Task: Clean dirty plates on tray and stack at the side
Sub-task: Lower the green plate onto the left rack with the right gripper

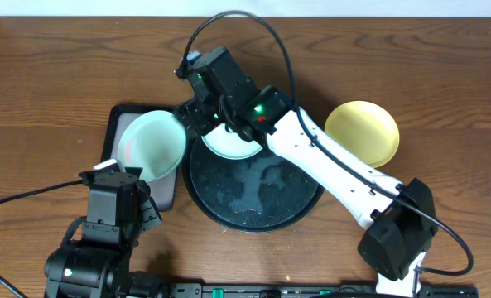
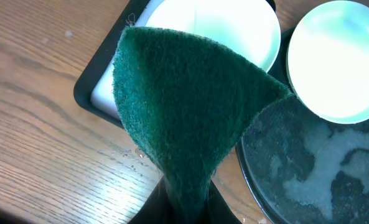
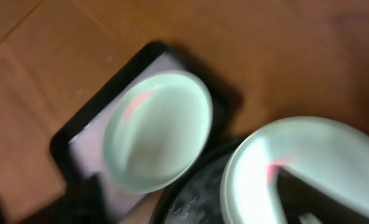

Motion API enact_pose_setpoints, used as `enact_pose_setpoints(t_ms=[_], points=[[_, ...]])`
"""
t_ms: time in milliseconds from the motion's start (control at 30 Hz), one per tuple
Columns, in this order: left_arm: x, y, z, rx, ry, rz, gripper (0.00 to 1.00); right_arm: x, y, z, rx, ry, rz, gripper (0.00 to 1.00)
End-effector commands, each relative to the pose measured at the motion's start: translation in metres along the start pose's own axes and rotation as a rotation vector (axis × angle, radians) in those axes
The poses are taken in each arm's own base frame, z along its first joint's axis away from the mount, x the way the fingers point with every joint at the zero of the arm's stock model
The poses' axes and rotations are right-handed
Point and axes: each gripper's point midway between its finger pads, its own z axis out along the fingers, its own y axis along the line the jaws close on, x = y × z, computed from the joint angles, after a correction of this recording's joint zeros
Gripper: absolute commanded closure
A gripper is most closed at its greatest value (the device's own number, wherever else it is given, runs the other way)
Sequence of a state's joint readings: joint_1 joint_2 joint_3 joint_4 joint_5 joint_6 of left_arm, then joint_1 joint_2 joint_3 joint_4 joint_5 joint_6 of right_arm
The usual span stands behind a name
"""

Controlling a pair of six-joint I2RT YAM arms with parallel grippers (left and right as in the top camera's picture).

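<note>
Overhead: wooden tabletop [image 1: 46, 74], two arms. Round black tray [image 1: 262, 207] sits at centre, its bottom wet with a patchy foamy film.

Plates:
- Mint plate one [image 1: 151, 145] lies in the smaller rectangular black tray [image 1: 113, 124], left of the round tray.
- Mint plate two [image 1: 228, 147] lies on the far-left part of the round tray, partly hidden under the right arm.
- Yellow plate [image 1: 363, 132] sits on the bare tabletop just beside the round tray's far-right edge, the right arm close by it.

No two plates are stacked.

Left wrist: left tool [image 2: 184, 208] is clenched on a dark green scouring pad [image 2: 184, 106]. The pad fans up from the jaws and covers much of the view. Behind it are the rectangular tray's corner with mint plate one [image 2: 215, 28], and mint plate two [image 2: 336, 59] over the wet round tray [image 2: 308, 168]. The two mint plates are near each other with a narrow gap between them. The pad hangs above the tabletop and the near edge of both trays. I cannot tell if it touches anything. From overhead the left tool is at bottom left, near the rectangular tray's front edge.

Right wrist: blurred. Right tool [image 3: 184, 183] is released, jaws spread wide and nothing gripped. One dark finger [image 3: 315, 199] sits over mint plate two [image 3: 296, 155], the other is low at left by the rectangular tray. Mint plate one [image 3: 159, 130] shows a reddish streak near its rim. Mint plate two has a small reddish mark too.
</note>
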State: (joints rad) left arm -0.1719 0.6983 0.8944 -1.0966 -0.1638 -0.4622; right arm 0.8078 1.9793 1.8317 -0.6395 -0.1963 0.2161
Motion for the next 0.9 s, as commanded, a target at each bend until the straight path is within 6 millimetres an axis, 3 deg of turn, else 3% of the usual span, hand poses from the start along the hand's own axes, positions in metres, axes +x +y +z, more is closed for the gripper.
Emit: enact_pose_setpoints(t_ms=[0,200,333,467,633,733,867], points=[[-0.001,0.002,0.000,-0.012,-0.008,0.018,0.91,0.006,0.022,-0.005,-0.071,0.034,0.041,0.01],[-0.001,0.002,0.000,-0.013,-0.007,0.018,0.90,0.025,0.033,0.002,-0.071,0.080,0.027,0.04],[-0.001,0.002,0.000,-0.013,-0.008,0.018,0.87,0.040,0.025,0.014,0.034,0.095,0.082,0.38],[-0.001,0.002,0.000,-0.013,-0.007,0.018,0.87,0.052,0.014,0.029,0.165,0.080,0.156,0.43],[-0.001,0.003,0.001,-0.013,-0.006,0.018,0.92,0.060,0.020,0.053,0.199,0.040,0.166,0.50],[0.000,0.003,0.001,-0.014,-0.004,0.018,0.92,0.065,0.021,0.072,0.218,0.023,0.150,0.58],[0.000,0.003,0.002,-0.015,-0.002,0.018,0.92,0.082,0.015,0.104,0.237,0.038,0.141,0.59]])
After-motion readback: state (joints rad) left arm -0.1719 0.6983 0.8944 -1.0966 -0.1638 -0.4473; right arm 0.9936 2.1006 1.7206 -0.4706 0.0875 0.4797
